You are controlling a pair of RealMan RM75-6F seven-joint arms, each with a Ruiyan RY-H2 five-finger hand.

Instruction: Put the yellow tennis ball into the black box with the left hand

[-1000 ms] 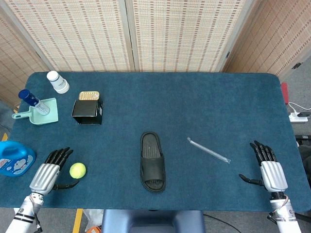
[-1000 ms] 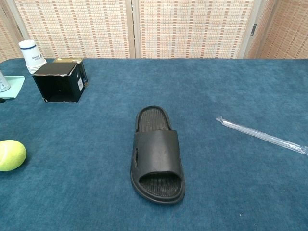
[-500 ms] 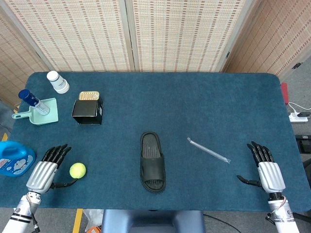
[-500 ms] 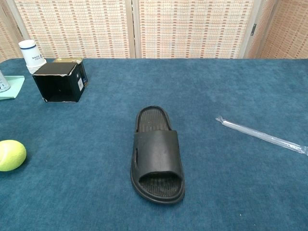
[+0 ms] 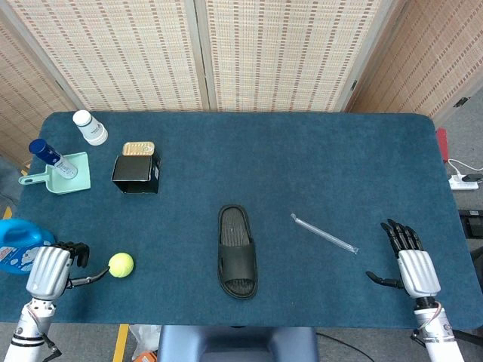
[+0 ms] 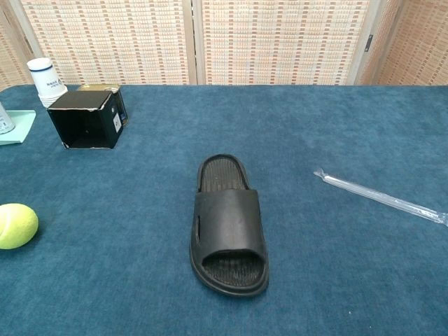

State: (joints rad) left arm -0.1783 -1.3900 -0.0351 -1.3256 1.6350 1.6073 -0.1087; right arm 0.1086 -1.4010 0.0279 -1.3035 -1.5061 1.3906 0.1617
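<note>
Left robot hand has drawn back lower left, fingers curled, empty | yellow tennis ball on counter beside thumb | right robot hand spread, idle | risk: a nudge rolls ball away from black box

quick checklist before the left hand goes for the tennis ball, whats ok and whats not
1. Tennis ball free on the table, nothing on it: ok.
2. Left hand holds nothing: ok; it sits beside the ball, thumb reaching toward it.
3. Hand actually touching the ball: cannot tell.
4. Black box opening clear and nothing visible inside: ok; it faces the robot in the chest view.
5. Blue detergent bottle close against the left hand: not ok, watch it.
6. Right hand open and far away: ok.
</note>
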